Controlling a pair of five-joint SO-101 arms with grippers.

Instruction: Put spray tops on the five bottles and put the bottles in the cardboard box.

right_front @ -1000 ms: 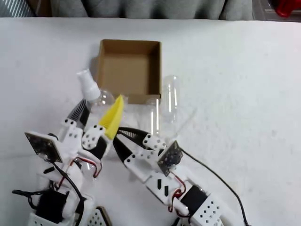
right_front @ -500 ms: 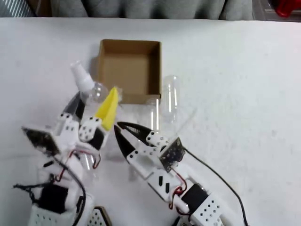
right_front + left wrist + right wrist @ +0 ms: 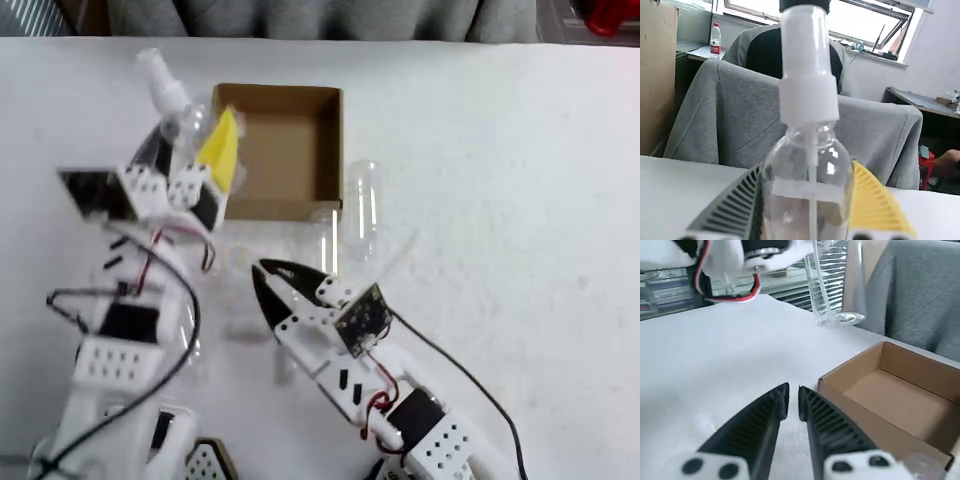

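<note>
Bottle [image 3: 807, 200] with spray top [image 3: 807, 75] hangs aloft beside cardboard box [image 3: 285, 150].

High view looks straight down; low right wrist view shares its cardboard box [image 3: 285, 150].

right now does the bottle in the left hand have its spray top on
On: the white spray top caps the neck of the bottle in the left hand, its tube running down inside.

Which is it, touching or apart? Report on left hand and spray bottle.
Touching. Left wrist view: the left hand clamps the spray bottle, fingers against both sides.
</note>
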